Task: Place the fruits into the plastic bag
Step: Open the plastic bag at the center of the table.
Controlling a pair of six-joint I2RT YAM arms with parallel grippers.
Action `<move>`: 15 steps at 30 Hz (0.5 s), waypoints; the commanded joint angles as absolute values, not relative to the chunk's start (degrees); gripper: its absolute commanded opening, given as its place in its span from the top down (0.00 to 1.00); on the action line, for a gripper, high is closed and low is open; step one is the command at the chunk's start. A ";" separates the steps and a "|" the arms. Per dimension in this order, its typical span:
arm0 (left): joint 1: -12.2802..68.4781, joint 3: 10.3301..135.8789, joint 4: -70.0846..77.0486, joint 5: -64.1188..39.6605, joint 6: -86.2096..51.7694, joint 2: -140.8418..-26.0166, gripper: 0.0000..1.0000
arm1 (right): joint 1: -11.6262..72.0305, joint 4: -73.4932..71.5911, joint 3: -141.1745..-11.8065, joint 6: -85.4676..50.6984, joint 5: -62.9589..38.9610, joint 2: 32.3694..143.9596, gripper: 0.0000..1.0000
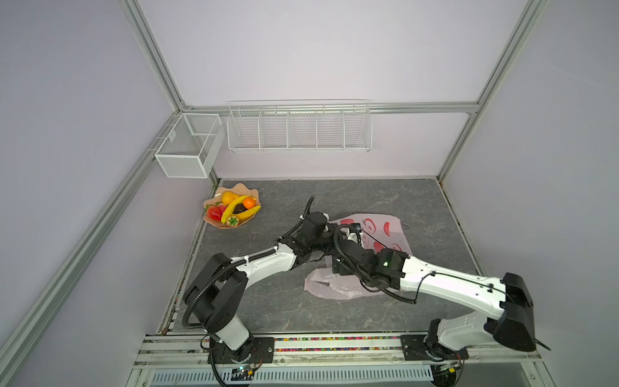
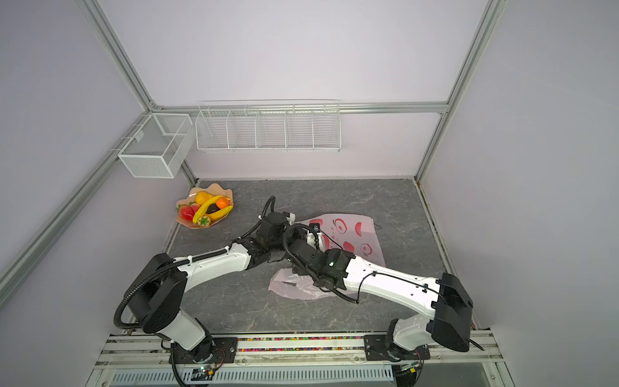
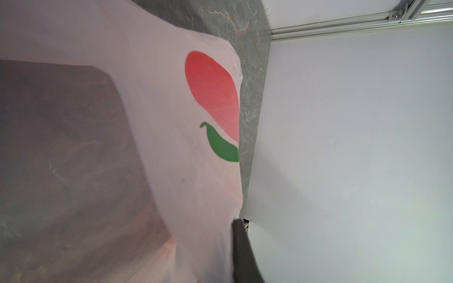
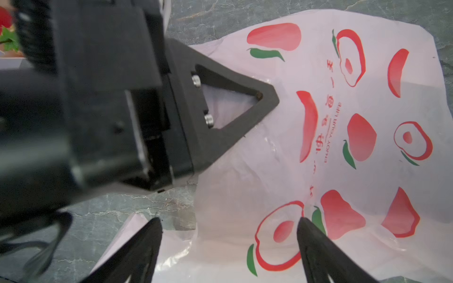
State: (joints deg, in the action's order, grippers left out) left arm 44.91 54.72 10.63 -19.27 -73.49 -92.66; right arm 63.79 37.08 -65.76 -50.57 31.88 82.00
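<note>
The fruits (image 1: 234, 209) (image 2: 207, 209) lie heaped in a peach dish at the back left: bananas, a pear, an orange, strawberries and a dark piece. The pale pink plastic bag (image 1: 385, 231) (image 2: 365, 234) (image 4: 367, 122) is partly lifted off the table right of centre, both arms meeting over its near half. My left gripper (image 3: 229, 247) is shut on the bag's film, which drapes over it (image 3: 171, 122) and hides one finger; its black triangular finger (image 4: 245, 110) shows in the right wrist view. My right gripper (image 4: 229, 227) is open just above the bag, holding nothing.
The wavy-edged peach dish (image 1: 217, 223) stands by the left wall. A white mesh basket (image 1: 187, 147) and a long wire rack (image 1: 299, 130) hang on the walls above the table. Dark marbled tabletop (image 1: 335, 318) stretches in front of the bag.
</note>
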 commanded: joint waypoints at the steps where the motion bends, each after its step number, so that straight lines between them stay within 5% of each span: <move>1: 44.91 53.55 9.14 -18.43 -72.60 -91.25 1.00 | 63.46 35.15 -66.90 -48.99 33.00 83.12 0.11; 15: 44.91 53.70 8.85 -18.69 -72.24 -90.58 1.00 | 63.52 35.74 -66.71 -46.25 37.63 87.75 0.06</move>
State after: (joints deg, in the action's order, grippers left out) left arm 44.88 54.04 9.06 -18.79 -72.40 -92.33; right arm 63.83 34.61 -66.13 -46.63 33.89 86.59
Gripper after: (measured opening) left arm 0.047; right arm 0.941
